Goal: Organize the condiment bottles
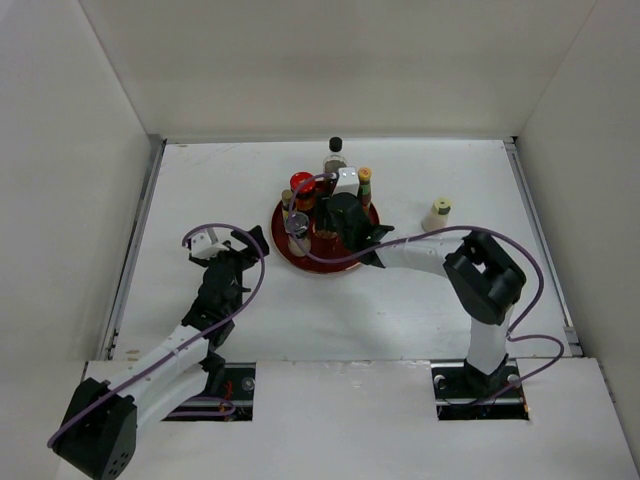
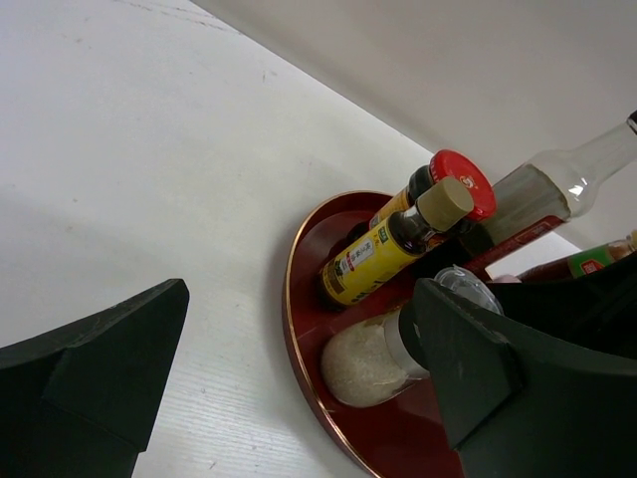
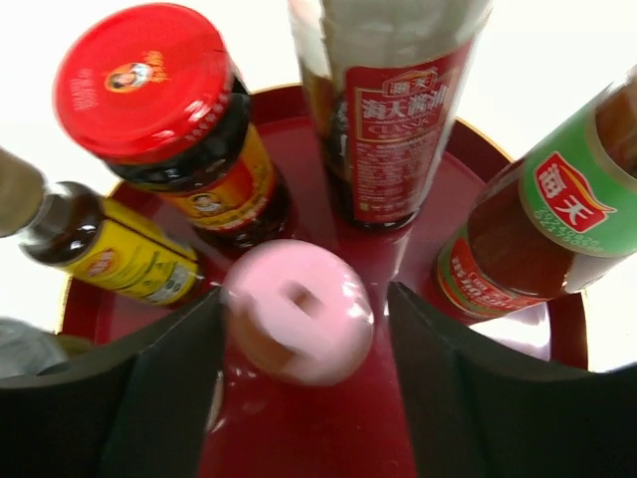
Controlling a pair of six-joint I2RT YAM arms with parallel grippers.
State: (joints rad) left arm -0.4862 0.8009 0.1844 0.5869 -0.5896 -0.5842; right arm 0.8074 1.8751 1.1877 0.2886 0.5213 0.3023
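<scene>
Several condiment bottles stand on a round dark-red tray: a tall clear black-capped bottle, a red-lidded jar, a yellow-capped sauce bottle and a grey-capped shaker. My right gripper hangs over the tray, open around a blurred pink-capped shaker. A narrow gap shows at its right finger. My left gripper is wide open over the table left of the tray, holding nothing. Its view shows the grey-capped shaker just inside the tray's rim. A cream shaker stands alone on the table to the right.
White walls close in the table on the left, back and right. In the right wrist view the red-lidded jar, the tall bottle, a green-labelled bottle and a yellow-labelled bottle crowd round the pink shaker.
</scene>
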